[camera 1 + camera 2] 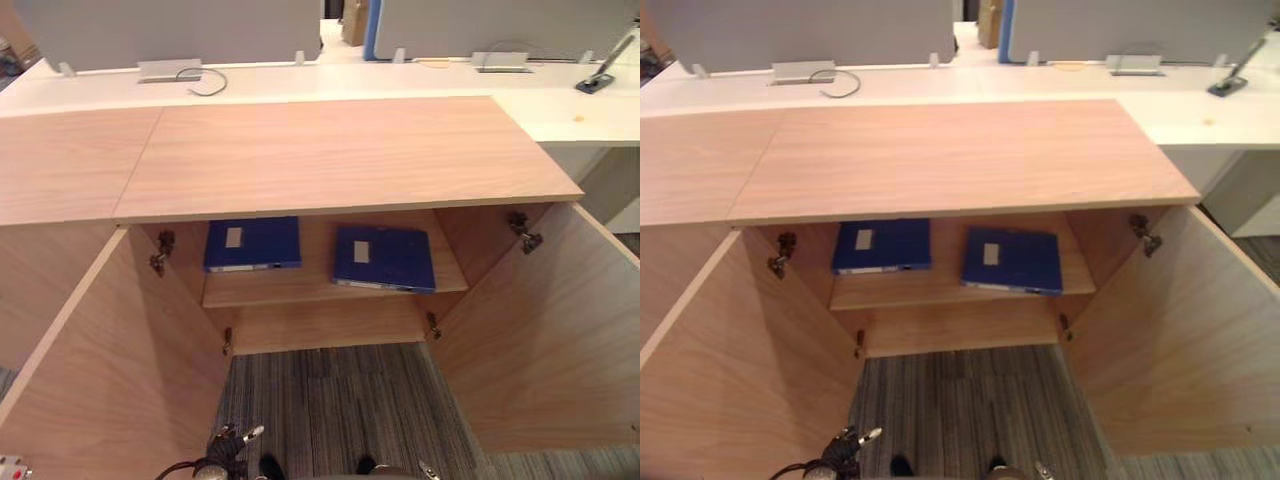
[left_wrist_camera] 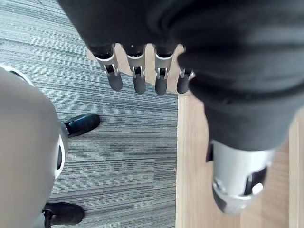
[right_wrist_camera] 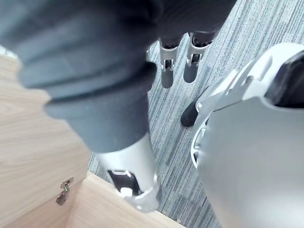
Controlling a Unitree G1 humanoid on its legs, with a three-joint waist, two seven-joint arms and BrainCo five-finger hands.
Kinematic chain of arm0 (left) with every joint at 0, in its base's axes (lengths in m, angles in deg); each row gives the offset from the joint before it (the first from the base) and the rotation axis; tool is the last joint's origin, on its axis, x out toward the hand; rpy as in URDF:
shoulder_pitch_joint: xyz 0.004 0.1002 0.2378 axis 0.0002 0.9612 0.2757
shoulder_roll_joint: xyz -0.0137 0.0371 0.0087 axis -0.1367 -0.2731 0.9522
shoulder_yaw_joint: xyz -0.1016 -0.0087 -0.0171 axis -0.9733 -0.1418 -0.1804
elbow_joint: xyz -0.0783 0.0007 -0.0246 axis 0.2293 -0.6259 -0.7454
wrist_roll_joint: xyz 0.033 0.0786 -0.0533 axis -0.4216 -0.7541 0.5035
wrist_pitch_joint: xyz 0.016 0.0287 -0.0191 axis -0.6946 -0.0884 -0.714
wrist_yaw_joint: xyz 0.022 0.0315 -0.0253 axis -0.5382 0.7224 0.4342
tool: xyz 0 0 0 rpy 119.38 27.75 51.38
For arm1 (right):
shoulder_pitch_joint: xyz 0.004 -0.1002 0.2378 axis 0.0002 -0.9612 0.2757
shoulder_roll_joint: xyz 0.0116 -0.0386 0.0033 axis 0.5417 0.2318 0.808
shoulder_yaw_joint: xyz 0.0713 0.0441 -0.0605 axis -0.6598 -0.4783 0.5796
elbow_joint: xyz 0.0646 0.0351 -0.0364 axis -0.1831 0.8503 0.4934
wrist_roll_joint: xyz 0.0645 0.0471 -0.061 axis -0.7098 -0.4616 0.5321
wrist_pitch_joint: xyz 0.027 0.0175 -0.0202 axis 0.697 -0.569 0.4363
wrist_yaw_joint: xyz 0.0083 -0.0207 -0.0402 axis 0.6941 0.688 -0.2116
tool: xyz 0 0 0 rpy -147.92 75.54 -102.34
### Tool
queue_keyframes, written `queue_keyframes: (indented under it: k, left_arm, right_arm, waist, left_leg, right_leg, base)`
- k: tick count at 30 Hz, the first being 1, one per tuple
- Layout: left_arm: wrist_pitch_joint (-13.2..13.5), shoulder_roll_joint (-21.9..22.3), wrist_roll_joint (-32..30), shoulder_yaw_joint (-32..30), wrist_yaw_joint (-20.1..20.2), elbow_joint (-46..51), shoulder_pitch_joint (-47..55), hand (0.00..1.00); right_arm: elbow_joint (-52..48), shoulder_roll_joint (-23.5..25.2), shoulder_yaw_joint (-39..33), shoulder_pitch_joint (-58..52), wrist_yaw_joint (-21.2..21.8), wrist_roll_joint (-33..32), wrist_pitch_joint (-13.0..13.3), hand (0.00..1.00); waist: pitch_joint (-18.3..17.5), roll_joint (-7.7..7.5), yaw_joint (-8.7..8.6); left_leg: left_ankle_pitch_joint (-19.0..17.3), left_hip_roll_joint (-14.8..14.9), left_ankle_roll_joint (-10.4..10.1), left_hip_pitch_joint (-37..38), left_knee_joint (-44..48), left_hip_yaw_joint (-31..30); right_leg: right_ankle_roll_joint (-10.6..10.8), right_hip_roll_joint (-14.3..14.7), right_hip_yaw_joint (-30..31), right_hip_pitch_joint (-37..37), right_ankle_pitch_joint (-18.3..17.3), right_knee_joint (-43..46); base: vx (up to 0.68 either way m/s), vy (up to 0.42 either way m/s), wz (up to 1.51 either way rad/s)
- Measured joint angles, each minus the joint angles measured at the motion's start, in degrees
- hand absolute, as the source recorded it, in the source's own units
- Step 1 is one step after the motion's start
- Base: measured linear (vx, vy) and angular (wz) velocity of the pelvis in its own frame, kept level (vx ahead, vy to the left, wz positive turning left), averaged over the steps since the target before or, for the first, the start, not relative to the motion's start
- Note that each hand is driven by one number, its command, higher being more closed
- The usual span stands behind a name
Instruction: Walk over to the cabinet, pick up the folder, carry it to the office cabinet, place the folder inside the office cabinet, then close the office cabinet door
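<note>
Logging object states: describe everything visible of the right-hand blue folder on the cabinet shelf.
The right folder is dark blue, flat and closed, with a small pale label on its cover. It lies slightly askew on the wooden shelf inside the open cabinet, apart from the other blue folder. Nothing else touches it.

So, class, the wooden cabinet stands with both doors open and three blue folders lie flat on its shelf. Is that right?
Not quite: two blue folders lie on the shelf, not three: the left folder and the right folder, as the left eye view shows. The cabinet does have its left door and right door open.
</note>
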Motion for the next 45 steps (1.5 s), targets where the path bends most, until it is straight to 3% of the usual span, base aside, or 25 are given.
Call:
queue_keyframes:
  k: [8,11,15,17,19,22,24,26,28,31,35,38,42,44,45]
  left_arm:
    - [-0.01,-0.04,-1.57,-0.51,-0.07,-0.43,0.35,0.0]
    - [-0.03,-0.02,-1.37,-2.48,-0.34,-0.97,0.61,0.0]
    - [-0.05,0.22,-0.04,-5.07,-0.57,-0.96,1.14,0.0]
    - [0.0,0.14,1.09,-5.28,-0.56,-0.72,1.06,0.0]
    - [0.21,0.17,2.06,-5.32,-0.56,0.61,0.85,0.0]
    - [0.51,0.37,3.03,-5.7,-0.67,2.61,0.72,0.0]
    - [0.63,0.75,3.24,-5.61,-0.68,2.64,0.59,0.0]
    - [0.68,0.95,3.25,-5.62,-0.68,2.61,0.65,0.0]
    - [0.7,2.07,3.46,-6.48,-0.66,2.59,0.81,0.0]
    - [0.7,1.72,4.0,-8.34,-0.6,2.8,0.81,0.0]
    - [0.42,2.74,5.51,-10.47,-0.58,2.64,2.13,0.0]
    - [0.29,3.02,5.44,-10.35,-0.56,2.55,2.28,0.0]
    - [0.3,2.73,5.78,-9.69,-0.56,2.55,2.76,0.0]
    - [0.34,2.6,6.02,-8.74,-0.56,2.57,2.88,0.0]
    - [0.46,2.72,6.1,-8.58,-0.57,2.56,3.01,0.0]
  right_arm:
    - [-1.59,-0.44,5.59,0.73,-0.02,2.23,0.08,0.0]
    - [-1.71,-0.51,6.75,0.81,0.0,2.28,0.15,0.0]
    - [-1.45,-0.6,6.73,0.62,0.0,2.21,0.27,0.0]
    - [-1.06,-0.61,6.8,0.85,0.02,2.19,0.5,0.0]
    - [-1.02,-0.99,6.71,0.86,-0.01,2.18,0.65,0.0]
    - [-1.3,-1.28,6.72,0.9,-0.36,2.2,0.7,0.0]
    - [-1.26,-1.48,6.7,1.26,-0.68,2.2,0.72,0.0]
    - [-1.32,-1.42,6.71,2.02,-0.86,2.26,0.7,0.0]
    - [-2.16,-1.88,6.74,2.22,-0.96,2.87,0.75,0.0]
    - [-2.38,-0.94,7.66,2.19,-0.96,3.25,0.76,0.0]
    - [-2.34,-1.21,9.22,1.57,-0.93,3.27,0.9,0.0]
    - [-2.18,-1.32,9.24,1.2,-0.86,4.36,0.82,0.0]
    - [-1.54,-1.59,9.19,1.09,-0.79,4.73,0.44,0.0]
    - [-0.89,-2.05,9.18,1.4,-0.56,6.58,0.17,0.0]
    - [-0.79,-2.46,9.17,1.23,-0.53,6.72,-0.02,0.0]
  waist:
    - [0.02,0.1,0.15]
    - [0.01,0.16,0.83]
    - [0.17,0.17,1.13]
    - [0.26,-0.17,1.38]
    - [1.41,0.46,1.59]
    - [2.79,0.65,2.64]
    - [2.83,0.93,3.18]
    - [2.87,1.03,3.4]
    - [3.38,2.4,3.45]
    - [3.23,0.85,4.23]
    - [2.0,1.03,4.18]
    - [1.18,1.18,3.9]
    - [0.41,1.26,3.89]
    - [0.4,1.31,3.97]
    - [0.42,1.03,4.07]
  left_leg:
    - [-0.69,0.78,-0.32,1.22,0.24,2.6]
    - [-0.46,1.87,-0.88,1.32,0.24,3.6]
    - [-0.87,3.84,-2.46,3.04,0.75,3.75]
    - [-4.62,6.13,-3.38,0.33,8.37,3.59]
    - [-9.37,11.15,-2.99,-5.71,24.92,2.62]
    - [-11.03,15.43,-3.01,-11.63,40.93,-1.6]
    - [-14.1,13.72,-2.94,-12.43,39.01,-3.32]
    - [-13.62,10.53,-2.66,-11.91,31.64,-5.36]
    - [-8.89,9.09,-2.13,-9.15,23.09,-6.47]
    - [-8.18,6.29,-1.15,-8.02,19.63,-5.18]
    - [-3.37,1.48,-0.67,-1.46,8.49,-4.07]
    - [-1.2,0.63,-0.76,-0.26,4.27,-4.95]
    - [-1.06,-0.65,-0.53,0.22,3.33,-5.59]
    - [-2.5,-2.24,0.39,0.69,3.35,-6.32]
    - [-4.45,-3.93,1.03,1.49,3.42,-8.33]
  right_leg:
    - [-0.01,0.57,1.55,-0.13,-0.07,-0.33]
    - [-0.69,0.67,-2.51,0.61,0.16,-2.25]
    - [-0.97,2.96,-3.48,4.17,1.58,-5.71]
    - [-1.43,3.37,-4.72,4.5,1.1,-5.77]
    - [-2.14,3.95,-5.08,5.73,-0.02,-5.22]
    - [-3.19,4.39,-4.75,8.83,-0.76,-5.04]
    - [-3.22,3.51,-4.05,9.04,-0.79,-4.92]
    - [-2.73,2.31,-3.2,8.5,-1.08,-4.22]
    - [-0.86,2.13,-2.76,8.43,-1.86,-3.55]
    - [-0.28,-0.24,-3.67,8.75,-1.65,-4.06]
    - [1.49,-2.77,-3.84,9.77,-1.8,-4.1]
    - [1.8,-2.58,-4.63,9.53,-1.99,-4.22]
    - [2.19,-3.17,-4.87,9.78,-2.25,-4.39]
    - [3.49,-5.29,-5.11,9.11,-4.15,-1.29]
    - [4.18,-7.6,-4.66,7.6,-6.75,3.74]
  base:
    - [-0.01,-0.017,-0.18]
    - [0.04,-0.06,-0.17]
    - [0.07,-0.116,-0.07]
    - [0.08,-0.168,-0.02]
    - [0.11,-0.157,0.07]
    - [0.1,-0.118,-0.07]
    - [0.07,0.017,-0.2]
    - [0.04,0.124,-0.2]
    - [0.04,0.241,-0.13]
    - [0.09,0.189,0.0]
    - [0.04,0.094,0.01]
    - [0.05,0.015,0.1]
    - [0.04,0.042,0.05]
    - [0.03,0.118,0.08]
    - [0.06,0.154,-0.03]
